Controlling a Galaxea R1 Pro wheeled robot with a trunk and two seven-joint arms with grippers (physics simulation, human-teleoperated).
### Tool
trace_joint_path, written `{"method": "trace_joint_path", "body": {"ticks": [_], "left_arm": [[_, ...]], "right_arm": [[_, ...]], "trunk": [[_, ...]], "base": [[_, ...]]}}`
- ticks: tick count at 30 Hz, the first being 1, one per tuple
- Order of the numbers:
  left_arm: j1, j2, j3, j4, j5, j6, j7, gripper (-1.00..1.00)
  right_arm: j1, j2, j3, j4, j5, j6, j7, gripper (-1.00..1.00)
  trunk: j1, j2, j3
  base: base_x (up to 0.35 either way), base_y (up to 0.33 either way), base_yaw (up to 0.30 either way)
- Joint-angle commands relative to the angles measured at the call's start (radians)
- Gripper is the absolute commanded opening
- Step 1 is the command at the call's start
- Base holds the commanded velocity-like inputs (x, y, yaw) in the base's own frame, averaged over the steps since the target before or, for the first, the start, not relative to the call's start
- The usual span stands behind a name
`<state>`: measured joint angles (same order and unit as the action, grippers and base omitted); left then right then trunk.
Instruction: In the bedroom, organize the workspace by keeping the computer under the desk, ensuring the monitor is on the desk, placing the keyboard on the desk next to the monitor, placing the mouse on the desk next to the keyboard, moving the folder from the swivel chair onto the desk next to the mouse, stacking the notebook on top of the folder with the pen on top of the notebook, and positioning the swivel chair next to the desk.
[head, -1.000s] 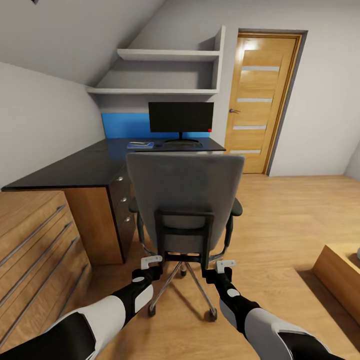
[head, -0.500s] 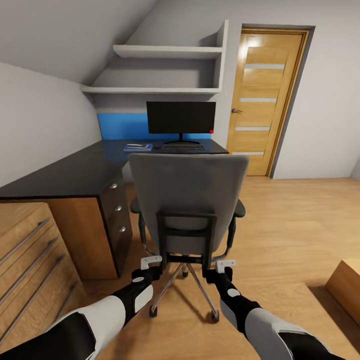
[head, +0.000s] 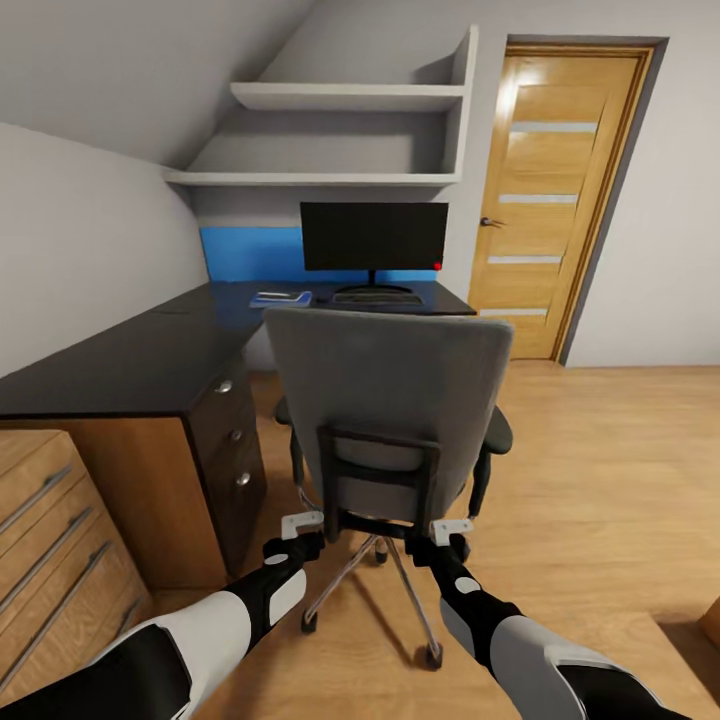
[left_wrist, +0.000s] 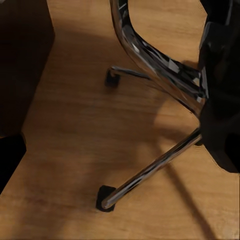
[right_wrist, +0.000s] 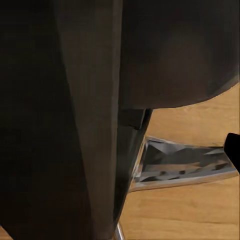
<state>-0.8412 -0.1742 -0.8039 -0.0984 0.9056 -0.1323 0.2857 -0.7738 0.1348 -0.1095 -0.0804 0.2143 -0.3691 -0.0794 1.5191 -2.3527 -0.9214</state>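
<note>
Now you are pushing the grey upholstered swivel chair (head: 388, 400) toward the long black-topped desk (head: 150, 350), both grippers (head: 300, 528) (head: 452, 532) at its black back frame. Whether the jaws grip the frame, I cannot tell. Next, I think, roll it straight forward until it stands just beside the desk.

The left wrist view looks down on light wood floor (left_wrist: 80, 130); the swivel chair (left_wrist: 165, 75) shows by its chrome base and a curved armrest support sweeping from the upper edge toward the black part under the seat, one spoke running from the hub down to a black caster (left_wrist: 104, 198) resting on the boards; a further caster (left_wrist: 112, 78) sits beyond, on a thinner spoke; a dark upright panel (left_wrist: 22, 60) stands at one side, casting shade across the floor.
</note>
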Motion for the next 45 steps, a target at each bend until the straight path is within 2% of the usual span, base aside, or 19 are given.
{"method": "trace_joint_path", "body": {"ticks": [1,24,45], "left_arm": [[-0.001,0.0,-0.009,-0.001,0.001,-0.003,0.003,1.0],[-0.001,0.0,-0.01,-0.001,0.001,-0.003,0.003,1.0],[-0.001,0.0,-0.009,-0.001,0.001,-0.001,0.0,1.0]], "right_arm": [[-0.001,0.0,-0.022,0.001,0.005,-0.004,-0.006,1.0],[-0.001,0.0,-0.022,0.001,0.005,-0.005,-0.006,1.0],[-0.001,-0.002,-0.022,0.002,0.004,-0.008,-0.004,1.0]], "trunk": [[0.0,0.0,-0.001],[0.0,0.0,-0.002],[0.0,0.0,-0.002]], "base": [[0.299,-0.068,0.024],[0.261,-0.09,0.115],[0.275,-0.096,0.009]]}}
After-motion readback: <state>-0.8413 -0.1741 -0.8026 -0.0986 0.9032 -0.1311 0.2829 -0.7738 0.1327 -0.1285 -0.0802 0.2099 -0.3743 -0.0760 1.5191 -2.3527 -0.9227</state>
